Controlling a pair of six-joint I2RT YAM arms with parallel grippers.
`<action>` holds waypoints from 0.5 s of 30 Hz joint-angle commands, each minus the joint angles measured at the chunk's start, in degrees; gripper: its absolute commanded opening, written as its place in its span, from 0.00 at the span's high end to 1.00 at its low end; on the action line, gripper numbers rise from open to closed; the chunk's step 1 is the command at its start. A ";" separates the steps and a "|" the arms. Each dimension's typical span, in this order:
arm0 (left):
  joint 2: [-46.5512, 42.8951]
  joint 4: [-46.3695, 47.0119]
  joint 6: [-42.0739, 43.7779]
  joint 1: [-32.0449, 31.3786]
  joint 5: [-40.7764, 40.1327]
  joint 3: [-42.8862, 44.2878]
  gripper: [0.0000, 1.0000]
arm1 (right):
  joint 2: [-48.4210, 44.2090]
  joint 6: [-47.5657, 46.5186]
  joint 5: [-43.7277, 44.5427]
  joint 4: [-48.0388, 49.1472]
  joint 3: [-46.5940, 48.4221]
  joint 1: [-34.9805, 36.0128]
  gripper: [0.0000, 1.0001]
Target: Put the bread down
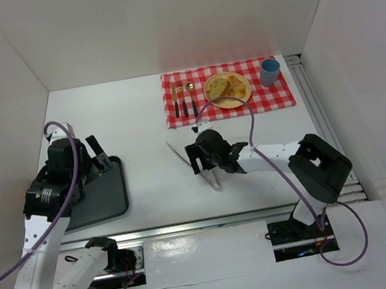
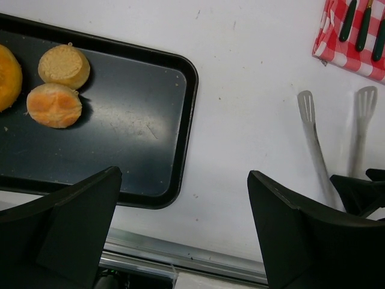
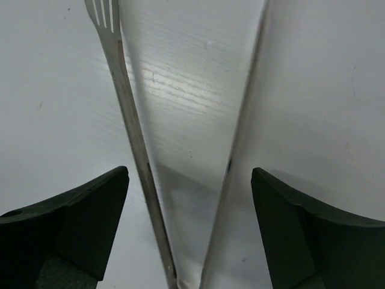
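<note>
Two small golden-brown bread pieces [image 2: 64, 65] [image 2: 54, 105] lie at the far left of a dark tray [image 2: 150, 156]; a third orange piece [image 2: 6, 75] is cut off by the frame edge. More bread [image 1: 222, 84] sits on the round yellow plate [image 1: 230, 100]. My left gripper [image 2: 183, 241] is open and empty above the tray's right rim, and it also shows in the top view [image 1: 100, 155]. My right gripper [image 3: 189, 229] is open and straddles the two arms of metal tongs [image 3: 129, 132] lying on the table, without touching them. It shows mid-table in the top view [image 1: 202, 163].
A red checkered cloth [image 1: 280, 95] at the back holds the plate, a blue cup [image 1: 269, 72] and dark-handled cutlery [image 1: 183, 104]. The tongs [image 1: 179, 155] lie between tray [image 1: 113, 193] and cloth. White walls enclose the table on the left, back and right.
</note>
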 commanded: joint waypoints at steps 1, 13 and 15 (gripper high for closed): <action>-0.16 1.90 0.89 -0.14 0.17 0.81 0.00 | -0.45 0.40 4.28 0.96 4.36 1.04 0.09; 2.12 2.43 1.42 -0.14 1.22 -0.50 0.00 | -8.00 13.85 24.24 -27.36 18.00 -6.32 0.00; 2.74 2.43 1.42 -0.14 1.23 -1.29 0.00 | -10.28 13.85 22.23 -27.36 14.58 -7.91 0.00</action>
